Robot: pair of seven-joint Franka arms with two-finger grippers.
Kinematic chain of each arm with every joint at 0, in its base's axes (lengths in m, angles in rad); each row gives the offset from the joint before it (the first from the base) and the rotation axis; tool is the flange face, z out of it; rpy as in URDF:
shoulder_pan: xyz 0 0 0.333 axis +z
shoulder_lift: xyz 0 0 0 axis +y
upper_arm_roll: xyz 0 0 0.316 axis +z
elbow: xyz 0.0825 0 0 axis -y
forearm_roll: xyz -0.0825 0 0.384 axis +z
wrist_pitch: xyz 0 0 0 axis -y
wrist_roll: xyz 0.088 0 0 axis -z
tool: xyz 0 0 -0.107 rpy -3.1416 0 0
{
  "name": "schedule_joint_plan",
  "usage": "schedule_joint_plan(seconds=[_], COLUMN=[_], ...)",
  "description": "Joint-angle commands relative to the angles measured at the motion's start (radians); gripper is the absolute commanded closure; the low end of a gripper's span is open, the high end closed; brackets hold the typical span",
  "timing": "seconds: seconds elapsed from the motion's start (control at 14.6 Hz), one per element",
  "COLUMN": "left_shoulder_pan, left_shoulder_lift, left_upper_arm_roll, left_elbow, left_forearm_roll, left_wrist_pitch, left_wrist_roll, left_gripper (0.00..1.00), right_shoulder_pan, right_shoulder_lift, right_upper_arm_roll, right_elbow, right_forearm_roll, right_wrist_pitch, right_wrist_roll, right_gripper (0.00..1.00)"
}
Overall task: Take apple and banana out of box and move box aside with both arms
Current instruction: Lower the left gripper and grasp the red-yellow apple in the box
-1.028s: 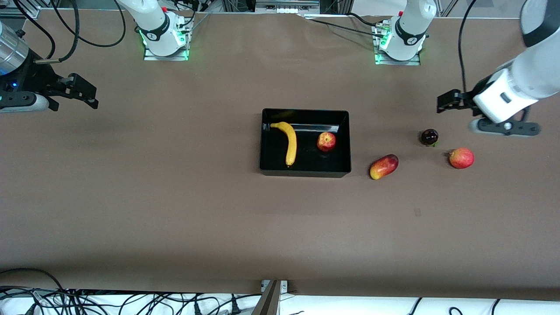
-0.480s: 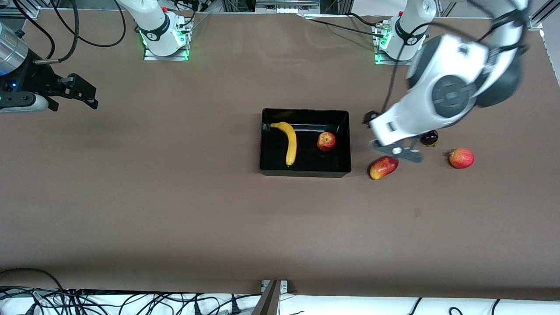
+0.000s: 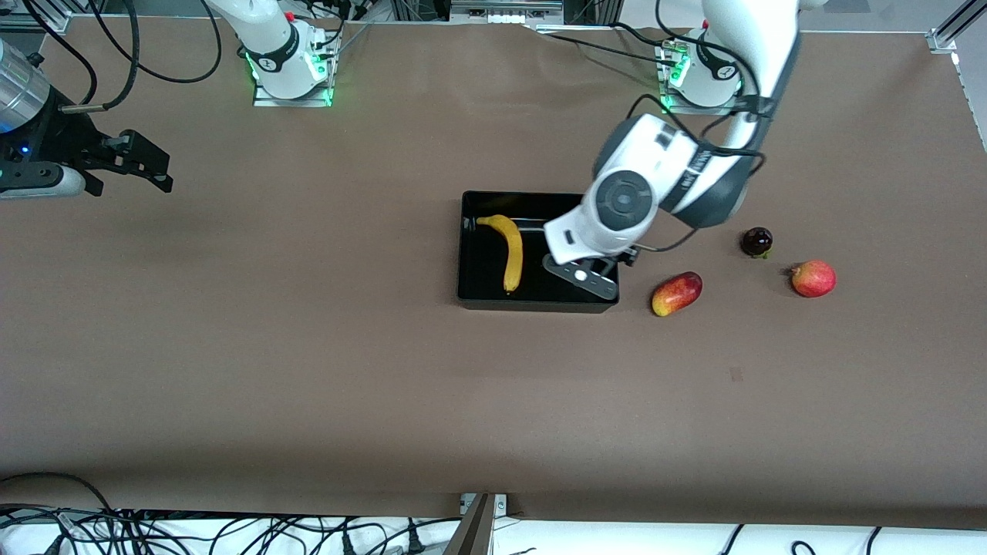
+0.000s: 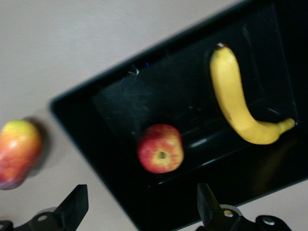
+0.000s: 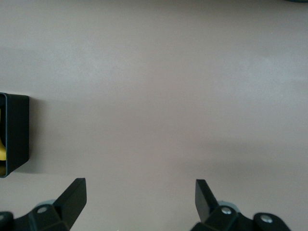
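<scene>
A: What is around the work place?

B: A wide brown table (image 3: 308, 370) fills almost the whole front view. Its surface is plain and matte, with soft shadows.

A: And at the edges?

B: Many black cables (image 3: 116, 532) lie on a white floor below the near edge. Metal frames (image 3: 501, 9) stand along the top edge.

In the front view, the left arm's white wrist (image 3: 617, 204) hid the small round red-and-yellow apple (image 4: 160, 148) and covered the left gripper.
</scene>
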Motion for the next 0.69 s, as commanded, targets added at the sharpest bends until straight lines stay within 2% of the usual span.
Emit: schedule_joint_plan(seconds=[0.0,0.07,0.27,0.41,0.48,0.62], left_shoulder_pan=[-0.004,-0.004,-0.001,-0.007,-0.013,-0.041], left_shoulder_lift=[0.015,0.022,0.026,0.021,0.01,0.022], left_upper_arm_roll=[0.015,0.015,0.016,0.016,0.016,0.016], left_elbow=[0.005,0.004,-0.03,-0.12,-0.166,-0.194], left_forearm_roll=[0.0,0.003,0.002,0.002,0.002,0.033], left_wrist_pitch=[-0.004,0.005,0.022,0.141,0.193,0.267], left_wrist_roll=[0.087,0.137,0.105,0.082,0.001,-0.091], left_gripper=[0.0,0.0,0.0,0.0,0.0,0.0], right_shoulder_pan=[-0.006,-0.006,-0.006,-0.006,-0.006,-0.006], right_shoulder_lift=[0.005,0.005,0.005,0.005,0.005,0.005], right_upper_arm_roll=[0.005,0.005,0.005,0.007,0.007,0.007], right_elbow=[0.018,0.018,0.018,0.018,0.018,0.018], right_forearm_roll=[-0.011,-0.011,-0.011,-0.011,-0.011,-0.011], right_wrist_pitch=[-0.013,-0.013,-0.013,-0.009,-0.01,-0.013], right_wrist_roll=[-0.01,-0.008,-0.008,-0.008,-0.008,-0.01], right_gripper=[0.0,0.0,0.0,0.0,0.0,0.0])
